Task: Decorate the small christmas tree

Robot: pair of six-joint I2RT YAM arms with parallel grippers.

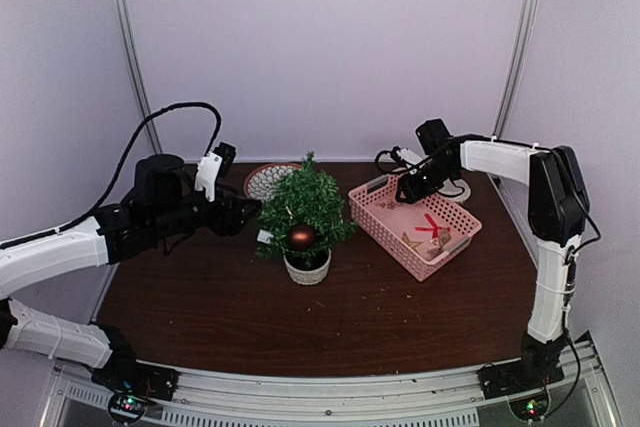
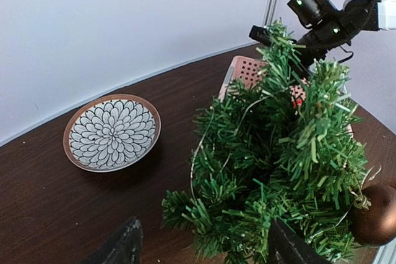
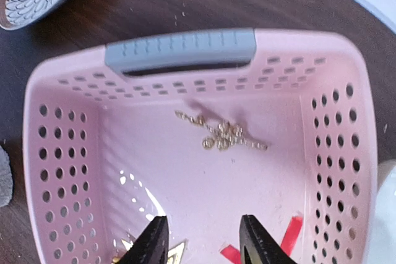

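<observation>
The small christmas tree [image 1: 307, 209] stands mid-table in a whitish pot [image 1: 307, 269], with a brown bauble [image 1: 301, 237] hanging on its front. It fills the right of the left wrist view [image 2: 278, 171], bauble [image 2: 375, 214] at the right edge. My left gripper [image 1: 248, 215] is open and empty at the tree's left side, its fingers [image 2: 124, 246] straddling branches. My right gripper [image 1: 410, 187] is open and empty above the pink basket [image 1: 415, 222]. Inside the basket [image 3: 68, 171] lie a gold bead chain [image 3: 223, 136], a red ribbon [image 3: 288, 239] and a gold star [image 3: 176, 253].
A flower-patterned plate [image 1: 268, 181] sits behind the tree on the left, also in the left wrist view [image 2: 112, 132]. The basket has a grey handle [image 3: 179, 51] on its near rim. White walls enclose the table on three sides.
</observation>
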